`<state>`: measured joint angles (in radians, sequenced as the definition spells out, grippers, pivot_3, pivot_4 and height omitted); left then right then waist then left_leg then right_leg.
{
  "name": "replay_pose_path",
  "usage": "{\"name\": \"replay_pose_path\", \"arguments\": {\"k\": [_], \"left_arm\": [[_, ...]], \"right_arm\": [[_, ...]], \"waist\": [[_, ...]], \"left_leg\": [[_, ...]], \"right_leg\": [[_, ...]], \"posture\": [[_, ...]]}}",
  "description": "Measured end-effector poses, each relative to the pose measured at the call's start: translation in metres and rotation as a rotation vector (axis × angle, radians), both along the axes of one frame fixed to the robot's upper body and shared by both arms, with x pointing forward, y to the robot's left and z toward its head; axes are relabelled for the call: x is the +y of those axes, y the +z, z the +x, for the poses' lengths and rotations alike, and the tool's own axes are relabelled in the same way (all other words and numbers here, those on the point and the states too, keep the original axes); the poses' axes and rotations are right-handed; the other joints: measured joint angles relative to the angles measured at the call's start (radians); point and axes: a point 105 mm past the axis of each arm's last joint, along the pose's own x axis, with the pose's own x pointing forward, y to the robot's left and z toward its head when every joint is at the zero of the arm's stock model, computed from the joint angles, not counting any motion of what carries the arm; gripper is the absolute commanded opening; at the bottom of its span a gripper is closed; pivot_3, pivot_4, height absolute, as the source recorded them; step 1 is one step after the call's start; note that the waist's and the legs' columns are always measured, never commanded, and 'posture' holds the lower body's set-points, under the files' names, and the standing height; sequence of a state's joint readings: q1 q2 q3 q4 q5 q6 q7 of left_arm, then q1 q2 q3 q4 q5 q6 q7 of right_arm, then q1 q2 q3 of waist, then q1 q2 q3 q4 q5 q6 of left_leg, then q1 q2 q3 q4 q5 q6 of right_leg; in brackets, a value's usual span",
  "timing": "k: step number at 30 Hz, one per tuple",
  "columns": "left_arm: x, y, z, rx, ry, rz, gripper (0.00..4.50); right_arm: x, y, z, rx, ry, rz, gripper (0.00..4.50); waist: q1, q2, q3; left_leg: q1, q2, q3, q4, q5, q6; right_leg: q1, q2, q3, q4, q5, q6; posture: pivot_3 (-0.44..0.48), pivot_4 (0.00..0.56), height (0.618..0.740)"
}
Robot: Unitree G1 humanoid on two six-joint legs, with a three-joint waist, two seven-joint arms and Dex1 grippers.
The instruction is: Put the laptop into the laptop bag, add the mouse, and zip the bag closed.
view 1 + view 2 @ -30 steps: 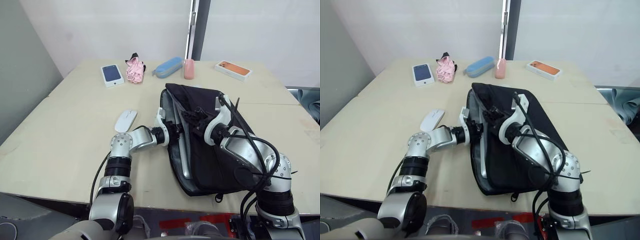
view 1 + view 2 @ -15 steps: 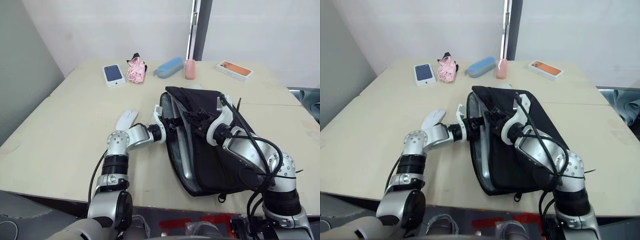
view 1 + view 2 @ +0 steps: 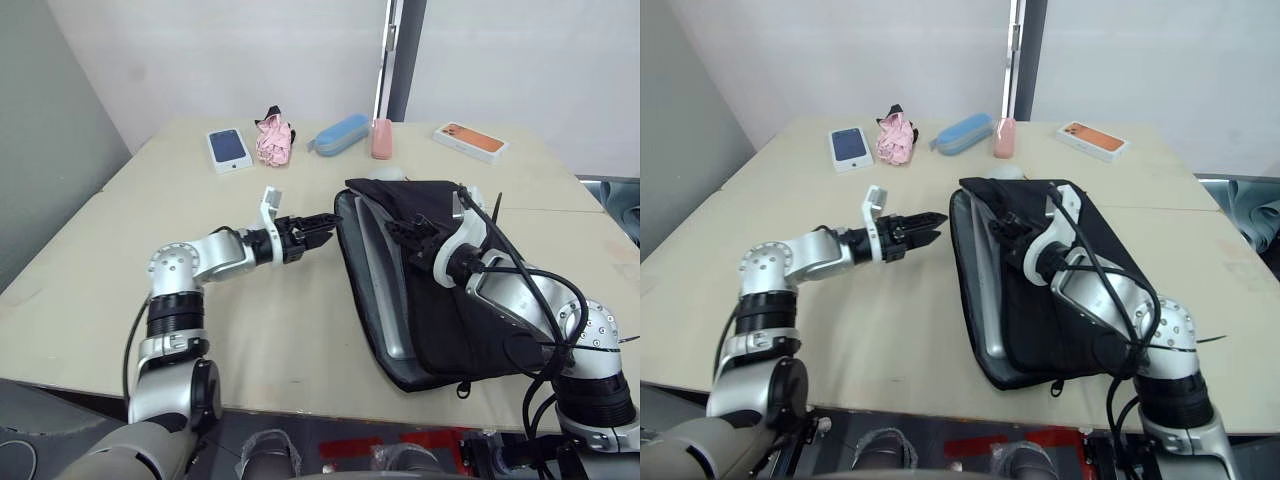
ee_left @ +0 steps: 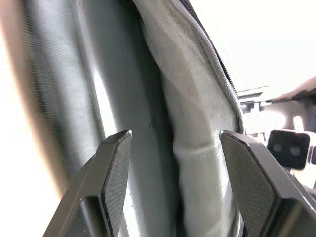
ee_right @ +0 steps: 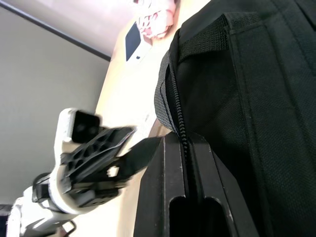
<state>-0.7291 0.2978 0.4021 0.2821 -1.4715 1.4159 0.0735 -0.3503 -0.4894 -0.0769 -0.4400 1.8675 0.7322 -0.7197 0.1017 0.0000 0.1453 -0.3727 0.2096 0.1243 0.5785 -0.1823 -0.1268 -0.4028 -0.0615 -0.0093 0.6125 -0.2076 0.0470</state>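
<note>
While apart — left gripper (image 3: 325, 221) beside laptop bag (image 3: 440, 290)

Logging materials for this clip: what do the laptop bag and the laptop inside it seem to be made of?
The laptop bag looks like soft black woven fabric: matte, with a coarse weave, webbing strap and zip teeth showing in the right wrist view, where the right pincer pinches its zip edge. The laptop seems to be smooth silver metal; only a pale, thin edge shows.

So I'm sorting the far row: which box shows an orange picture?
The white box at the row's right end; the other box shows blue.
</note>
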Motion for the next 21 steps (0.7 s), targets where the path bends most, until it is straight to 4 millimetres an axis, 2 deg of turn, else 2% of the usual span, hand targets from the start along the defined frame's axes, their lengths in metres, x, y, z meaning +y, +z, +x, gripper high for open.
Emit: {"name": "replay_pose_path", "arguments": {"k": [5,7,9,10,13,17,21], "left_arm": [[0.030,0.035,-0.010,-0.192,0.007,0.092,2.96],[0.043,0.048,-0.008,-0.269,0.045,0.135,2.96],[0.051,0.054,-0.007,-0.306,0.061,0.142,2.96],[0.059,0.058,-0.010,-0.354,0.052,0.149,2.96],[0.082,0.056,-0.026,-0.447,-0.006,0.222,2.96],[0.108,0.045,-0.040,-0.523,-0.058,0.304,2.99],[0.137,0.036,-0.061,-0.625,-0.158,0.404,2.99]], "right_arm": [[-0.011,-0.009,0.002,0.014,-0.008,-0.027,0.00],[-0.015,-0.014,0.004,0.023,-0.013,-0.034,0.00],[-0.017,-0.016,0.005,0.024,-0.009,-0.035,0.00],[-0.016,-0.017,0.005,0.021,0.003,-0.042,0.00],[-0.013,-0.025,0.003,-0.001,0.050,-0.128,0.00],[-0.013,-0.041,0.004,-0.006,0.080,-0.231,1.22],[-0.024,-0.049,0.007,-0.017,0.097,-0.313,2.65]], "waist": [[-0.004,0.000,0.000],[-0.003,0.000,0.000],[-0.003,0.000,0.000],[-0.004,0.000,0.000],[-0.009,0.001,-0.001],[-0.006,0.001,-0.001],[-0.004,0.000,-0.001]], "left_leg": [[-0.001,0.000,-0.001,-0.001,0.000,0.000],[-0.001,0.000,-0.001,-0.001,0.000,0.000],[-0.001,0.000,-0.001,0.000,0.000,0.000],[-0.001,0.000,0.000,0.000,0.000,0.000],[0.000,0.001,0.000,-0.003,0.000,0.000],[0.000,0.001,0.000,-0.003,0.000,0.000],[0.003,0.001,0.000,-0.003,0.000,0.000]], "right_leg": [[0.000,0.000,-0.001,-0.001,0.000,0.000],[0.000,0.000,-0.001,-0.001,0.000,0.000],[0.000,-0.001,-0.001,-0.001,0.000,0.000],[0.000,-0.002,-0.001,-0.001,0.000,0.000],[0.000,-0.002,-0.001,-0.003,0.000,0.000],[0.000,-0.002,-0.002,-0.003,0.000,-0.001],[0.000,-0.004,-0.001,-0.002,-0.001,-0.001]], "posture": [[0.000,0.150,0.740],[0.000,0.150,0.740],[0.000,0.150,0.740],[0.000,0.150,0.740],[0.000,0.150,0.740],[0.000,0.150,0.740],[0.000,0.150,0.740]]}}
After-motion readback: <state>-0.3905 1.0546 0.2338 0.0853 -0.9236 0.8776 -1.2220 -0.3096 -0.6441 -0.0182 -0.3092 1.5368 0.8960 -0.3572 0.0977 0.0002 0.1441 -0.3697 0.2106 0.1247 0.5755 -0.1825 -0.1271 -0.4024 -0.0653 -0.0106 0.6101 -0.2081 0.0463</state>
